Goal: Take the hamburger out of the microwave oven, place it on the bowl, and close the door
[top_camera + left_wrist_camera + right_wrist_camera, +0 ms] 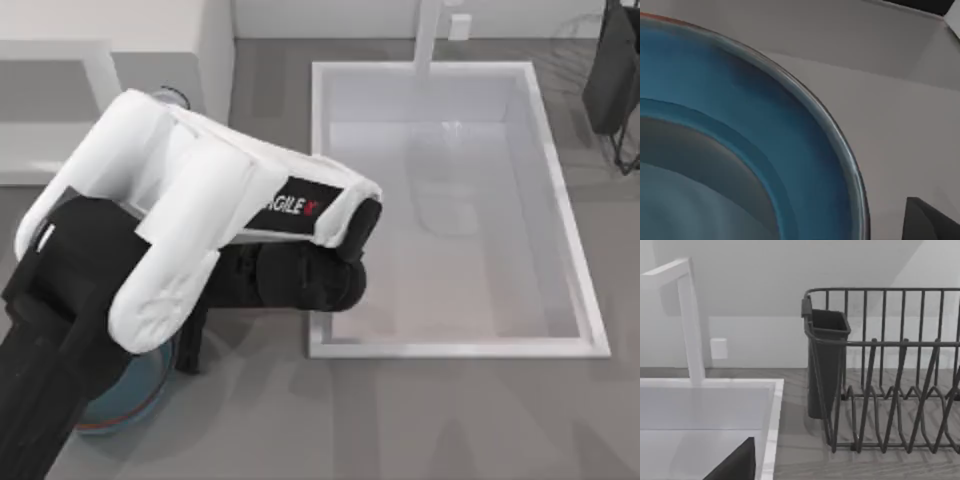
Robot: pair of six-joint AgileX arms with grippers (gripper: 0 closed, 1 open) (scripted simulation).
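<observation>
- white lettering on a black band of the left arm reads "agile x", the first letter cut off by the white casing; no other writing is legible.
- the left arm stretches from the table's lower left toward the sink, and its bulk hides most of what lies beneath it.
- the left gripper is hidden under the arm from above, so i cannot tell how far its fingers are parted or whether it holds anything.
- the bowl sits just below the left arm, near the table's lower left; a blue arc with a reddish edge peeks out from under the casing.
- in the left wrist view the bowl lies close under the camera, its blue wall and grey rim cut off by the frame; a dark corner at the edge is too small to identify.
- the microwave oven is behind the left arm at the upper left, partly covered and cut off.
- the right wrist view looks at a dark wire dish rack with a cutlery cup, beside the sink's rim and a white tap.
</observation>
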